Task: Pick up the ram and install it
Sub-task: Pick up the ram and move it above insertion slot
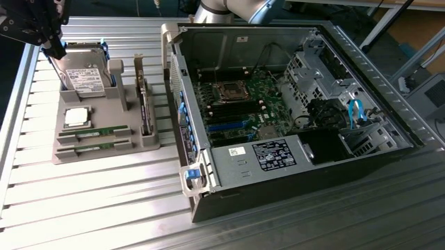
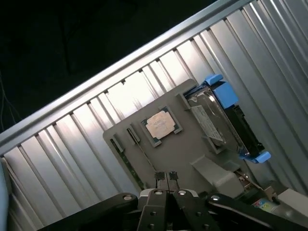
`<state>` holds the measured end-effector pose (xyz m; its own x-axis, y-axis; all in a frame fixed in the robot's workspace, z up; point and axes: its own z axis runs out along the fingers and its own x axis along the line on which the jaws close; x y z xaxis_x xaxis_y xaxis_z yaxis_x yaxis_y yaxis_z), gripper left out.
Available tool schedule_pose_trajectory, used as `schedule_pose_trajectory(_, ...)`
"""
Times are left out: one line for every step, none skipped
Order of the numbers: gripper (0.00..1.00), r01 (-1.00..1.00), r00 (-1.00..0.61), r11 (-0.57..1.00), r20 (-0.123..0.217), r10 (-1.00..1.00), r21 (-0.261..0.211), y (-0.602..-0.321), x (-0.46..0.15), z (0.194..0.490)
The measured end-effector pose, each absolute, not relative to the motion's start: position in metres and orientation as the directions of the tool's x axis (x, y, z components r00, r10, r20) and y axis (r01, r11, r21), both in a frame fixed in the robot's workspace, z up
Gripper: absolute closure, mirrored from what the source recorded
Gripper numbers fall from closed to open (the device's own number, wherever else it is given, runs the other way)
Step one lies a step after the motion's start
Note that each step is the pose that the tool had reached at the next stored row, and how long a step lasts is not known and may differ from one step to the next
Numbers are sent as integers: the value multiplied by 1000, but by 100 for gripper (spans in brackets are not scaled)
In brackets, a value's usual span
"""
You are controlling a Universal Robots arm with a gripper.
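Ribbed aluminium table (image 1: pixel 104 208): grey parts tray (image 1: pixel 97 112) at the exterior view's left, open computer case (image 1: pixel 215 41) at its right. Ram (image 1: pixel 94 133): two green sticks in the tray's near slots, beside the processor (image 1: pixel 76 117). Gripper (image 1: pixel 57 52): fingers pressed together, over the tray's middle.

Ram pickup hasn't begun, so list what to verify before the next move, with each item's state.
1. Ram seated in grey tray: ok.
2. End effector holding nothing: ok.
3. End effector open for a grasp: not ok, shut.
4. End effector above the ram: not ok, it is over the tray's middle.
5. Computer case open: ok.
6. Motherboard memory slots free: ok.
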<state>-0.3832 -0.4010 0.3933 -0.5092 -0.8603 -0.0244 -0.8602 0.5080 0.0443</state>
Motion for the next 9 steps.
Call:
schedule_pose_trajectory(90,-870,-492,490,-24,-871,44,-401,-383,393)
schedule_pose_trajectory(90,-879,-476,475,-24,-879,44,-401,-383,393)
schedule_pose_trajectory(90,-889,-458,456,-24,-889,44,-401,-383,393)
schedule_pose_trajectory(90,-897,-442,440,-24,-897,44,-401,-383,393)
schedule_pose_trajectory(90,-904,-427,426,-24,-904,44,-401,-383,393)
schedule_pose_trajectory(90,-910,-413,412,-25,-910,44,-401,-383,393)
schedule_pose_trajectory(90,-919,-393,391,-24,-919,44,-401,-383,393)
schedule_pose_trajectory(90,-926,-376,375,-24,-926,44,-401,-383,393)
schedule_pose_trajectory(90,-932,-361,359,-25,-932,44,-401,-383,393)
